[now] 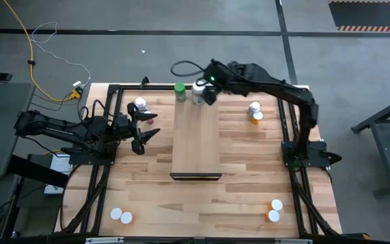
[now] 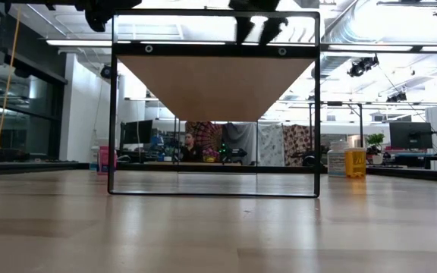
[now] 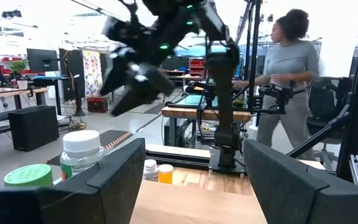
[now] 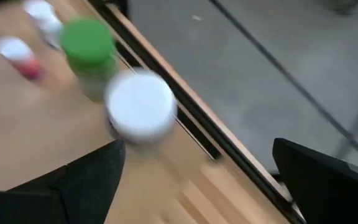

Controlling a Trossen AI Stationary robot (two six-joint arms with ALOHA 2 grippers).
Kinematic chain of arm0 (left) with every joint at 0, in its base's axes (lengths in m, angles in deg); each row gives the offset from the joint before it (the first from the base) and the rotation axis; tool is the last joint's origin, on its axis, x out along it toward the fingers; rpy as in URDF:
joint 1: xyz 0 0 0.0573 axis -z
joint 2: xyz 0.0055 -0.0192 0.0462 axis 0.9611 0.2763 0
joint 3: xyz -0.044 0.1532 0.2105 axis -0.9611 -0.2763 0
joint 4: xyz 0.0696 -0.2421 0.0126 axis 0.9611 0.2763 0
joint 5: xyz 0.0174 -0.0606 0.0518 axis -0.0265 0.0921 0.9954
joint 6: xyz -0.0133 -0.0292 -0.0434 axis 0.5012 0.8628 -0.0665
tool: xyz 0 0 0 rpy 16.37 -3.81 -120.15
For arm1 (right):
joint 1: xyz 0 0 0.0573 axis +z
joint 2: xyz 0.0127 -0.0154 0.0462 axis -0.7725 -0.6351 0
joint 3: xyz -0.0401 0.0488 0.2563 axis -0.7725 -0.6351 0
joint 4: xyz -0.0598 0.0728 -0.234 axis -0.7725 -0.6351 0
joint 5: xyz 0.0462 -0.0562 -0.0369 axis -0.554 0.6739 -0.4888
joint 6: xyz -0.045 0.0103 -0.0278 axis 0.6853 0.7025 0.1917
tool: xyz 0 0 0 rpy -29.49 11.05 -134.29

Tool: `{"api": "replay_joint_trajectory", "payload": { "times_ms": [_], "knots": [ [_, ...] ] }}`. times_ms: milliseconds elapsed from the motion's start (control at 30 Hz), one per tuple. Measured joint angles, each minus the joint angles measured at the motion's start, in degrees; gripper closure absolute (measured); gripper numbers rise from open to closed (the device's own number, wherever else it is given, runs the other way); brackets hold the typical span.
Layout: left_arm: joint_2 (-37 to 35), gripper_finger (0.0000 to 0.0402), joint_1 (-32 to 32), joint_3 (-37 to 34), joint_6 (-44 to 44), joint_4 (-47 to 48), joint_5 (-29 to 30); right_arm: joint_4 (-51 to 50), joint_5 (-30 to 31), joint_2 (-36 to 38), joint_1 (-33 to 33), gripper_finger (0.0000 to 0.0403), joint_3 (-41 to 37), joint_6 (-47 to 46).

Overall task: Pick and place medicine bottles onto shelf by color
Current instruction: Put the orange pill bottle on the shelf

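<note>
The shelf [image 1: 195,139] is a pale board lying lengthwise in the table's middle. At its far end stand a green-capped medicine bottle [image 1: 180,90] [image 4: 89,43] and a white-capped one [image 1: 198,91] [image 4: 142,106], both upright on their bases. My right gripper [image 1: 208,93] [image 4: 197,186] hangs open just above and to the right of the white-capped bottle, slanting down, with nothing between its fingers. My left gripper [image 1: 144,132] [image 3: 197,186] waits open and level at the shelf's left side.
More bottles stand on the table: a white-capped and a pinkish one [image 1: 141,108] far left, a white and an orange one [image 1: 255,114] far right, and pairs near left [image 1: 120,216] and near right [image 1: 275,210]. A person [image 3: 291,74] walks beyond the table.
</note>
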Motion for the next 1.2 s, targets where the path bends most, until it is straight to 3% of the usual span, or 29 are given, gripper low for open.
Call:
{"api": "replay_joint_trajectory", "payload": {
  "times_ms": [100, 233, 433, 633, 933, 1067, 1200],
  "knots": [
    [0.0, 0.0140, 0.0, 0.0, 0.0, 0.5, 0.0, -2.7, 5.5, 5.4, 1.4, 0.0004, -6.1, -4.0],
    [0.0, 0.0140, 0.0, 0.0, 0.0, 0.7, 0.0, -0.5, 8.5, 16.7, 2.2, 0.0004, -20.6, -9.9],
    [0.0, 0.0140, 0.0, 0.0, 0.1, 0.8, 0.2, 13.7, 5.1, 37.0, 1.9, 0.0004, -49.5, -15.4],
    [0.0, 0.0140, 0.0, 0.0, 0.0, 0.8, 2.4, 36.3, -0.4, 51.1, 1.2, 0.0004, -70.0, -15.4],
    [0.0, 0.0140, 0.0, 0.0, -3.8, 0.8, 3.4, 74.2, -0.9, 55.5, 1.2, 0.0004, -91.0, -13.1],
    [0.0, 0.0140, 0.0, 0.0, -4.5, 0.8, 3.4, 79.9, -0.9, 55.3, 1.2, 0.0004, -95.0, -13.5],
    [0.0, 0.0140, 0.0, 0.0, -4.5, 0.8, 3.2, 78.6, -0.5, 55.2, 1.2, 0.0004, -96.1, -14.0]
  ]
}}
